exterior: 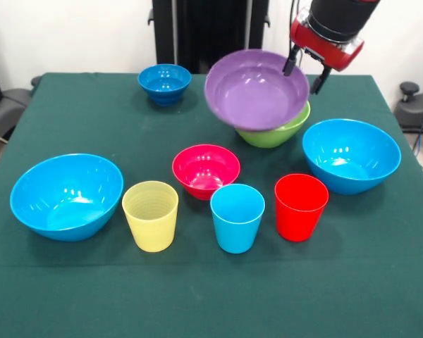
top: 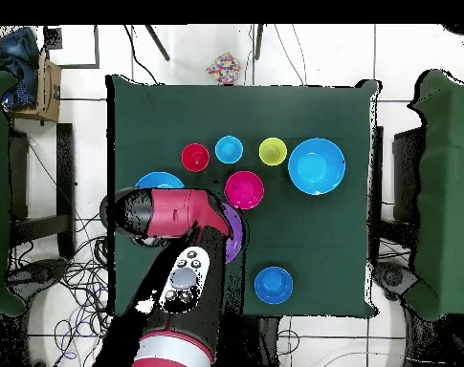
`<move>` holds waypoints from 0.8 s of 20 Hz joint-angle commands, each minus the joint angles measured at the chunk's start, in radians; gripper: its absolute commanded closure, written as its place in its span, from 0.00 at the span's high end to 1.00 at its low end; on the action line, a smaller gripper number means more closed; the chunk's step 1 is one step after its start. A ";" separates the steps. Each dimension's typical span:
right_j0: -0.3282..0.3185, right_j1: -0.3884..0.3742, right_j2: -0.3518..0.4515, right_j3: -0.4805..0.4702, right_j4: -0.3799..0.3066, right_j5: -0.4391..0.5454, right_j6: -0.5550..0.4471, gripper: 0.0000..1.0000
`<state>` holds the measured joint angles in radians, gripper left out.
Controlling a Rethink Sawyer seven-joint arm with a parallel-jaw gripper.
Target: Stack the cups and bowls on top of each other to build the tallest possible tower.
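Observation:
My gripper (exterior: 304,74) is partly open around the right rim of the wide purple bowl (exterior: 256,89), which is tilted, its inside facing the front camera. The purple bowl is just over the large lime green bowl (exterior: 276,134), which stands on the table at the back right; I cannot tell whether they touch. In the overhead view my arm covers the green bowl, and only an edge of the purple bowl (top: 234,235) shows. The pale yellow cup (exterior: 150,215), light blue cup (exterior: 237,217) and red cup (exterior: 300,206) stand upright in a front row. The green cup is out of view.
One large light blue bowl (exterior: 66,196) sits at the front left and the other (exterior: 350,155) at the right. The small pink-red bowl (exterior: 206,170) is in the middle. The small dark blue bowl (exterior: 164,83) is at the back left.

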<state>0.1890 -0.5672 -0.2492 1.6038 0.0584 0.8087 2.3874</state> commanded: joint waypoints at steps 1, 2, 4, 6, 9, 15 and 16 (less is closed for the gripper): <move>0.014 0.014 0.049 -0.006 0.026 -0.039 0.153 1.00; 0.015 0.013 0.049 -0.002 0.031 -0.039 0.157 1.00; 0.013 0.012 0.050 0.000 0.031 -0.043 0.151 1.00; 0.008 0.009 0.055 0.007 0.036 -0.052 0.146 1.00; 0.009 0.012 0.055 0.002 0.040 -0.040 0.146 1.00; 0.016 0.025 0.049 -0.025 0.048 -0.027 0.164 1.00; 0.015 0.026 0.051 -0.027 0.048 -0.026 0.160 1.00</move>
<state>0.1917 -0.5672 -0.2553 1.6038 0.0741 0.8087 2.3874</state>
